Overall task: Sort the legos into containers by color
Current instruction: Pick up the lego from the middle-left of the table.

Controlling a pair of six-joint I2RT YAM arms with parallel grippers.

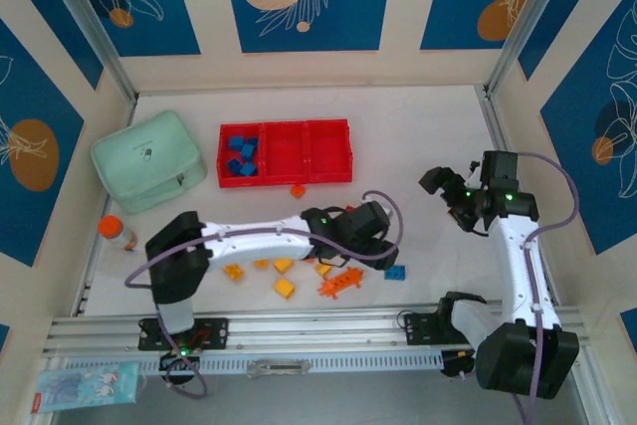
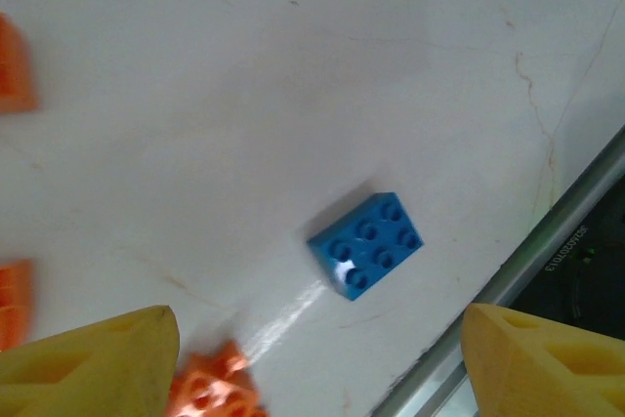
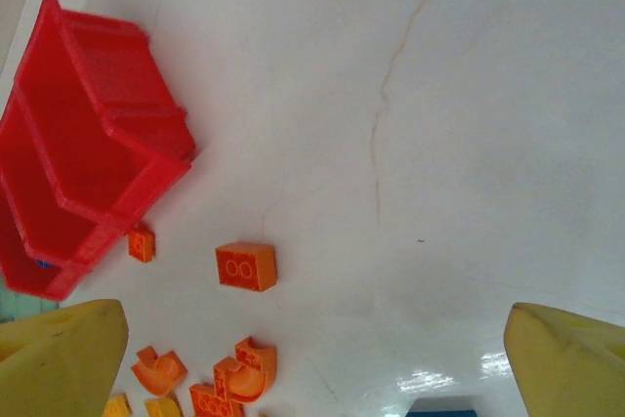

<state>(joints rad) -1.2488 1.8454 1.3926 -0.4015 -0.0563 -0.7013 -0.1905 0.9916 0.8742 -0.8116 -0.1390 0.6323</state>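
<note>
Jaws apart, left and right; mint box (image 1: 147,159) beside red tray (image 1: 285,182).

The white desk (image 1: 418,146) carries a red tray (image 1: 328,152) toward its far edge, a green box (image 1: 147,159) and a bottle (image 1: 117,233) by the left edge, and loose bricks (image 1: 285,289) along the near edge.

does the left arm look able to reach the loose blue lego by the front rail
Probably yes: the left gripper is open right above the blue lego, bare table around it, the nearest orange lego off to one side.
</note>
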